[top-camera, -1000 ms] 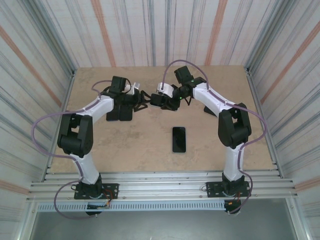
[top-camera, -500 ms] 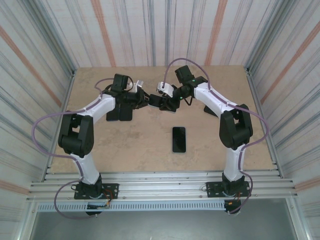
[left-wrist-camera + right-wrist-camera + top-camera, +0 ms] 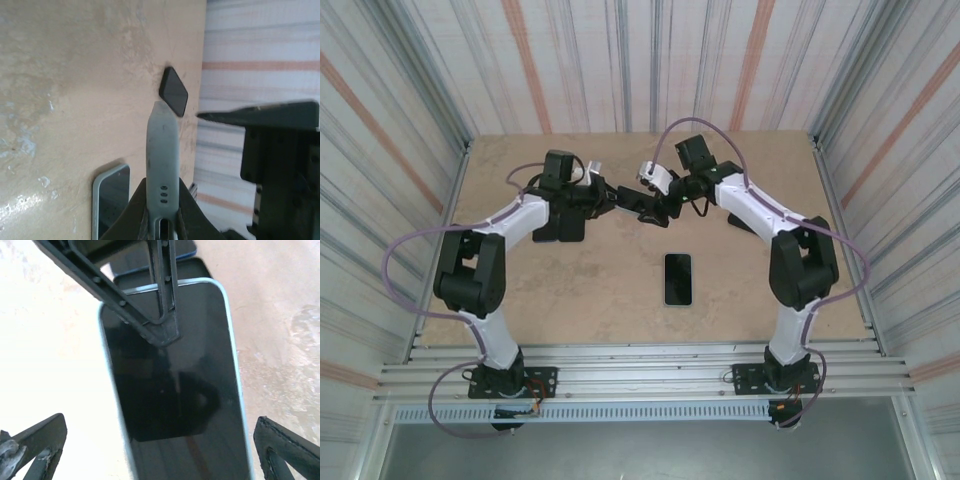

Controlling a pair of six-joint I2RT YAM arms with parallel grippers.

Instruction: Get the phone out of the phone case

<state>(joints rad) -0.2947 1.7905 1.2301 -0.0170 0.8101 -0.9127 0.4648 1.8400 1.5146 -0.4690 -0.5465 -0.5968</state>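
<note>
A phone (image 3: 170, 380) with a black screen, in a light blue case, is held up off the table. My left gripper (image 3: 162, 187) is shut on one end of it, and the case's edge (image 3: 162, 145) stands upright between the jaws. In the right wrist view the left gripper's fingers (image 3: 150, 305) come in from the top. My right gripper (image 3: 165, 440) is open, with one finger on each side of the phone's near end, not touching it. In the top view the left gripper (image 3: 607, 198) and the right gripper (image 3: 642, 207) meet at the back middle of the table.
A phone in a pale case lies flat in the middle of the table (image 3: 620, 300), also in the left wrist view as the pale-rimmed phone (image 3: 173, 91). Another cased phone (image 3: 111, 200) lies on the table under the left arm (image 3: 563, 228). Corrugated walls surround the table.
The two grippers have risen a little over the back middle of the table. The right arm's elbow has swung out to the right. The phones lying on the table have not moved.
</note>
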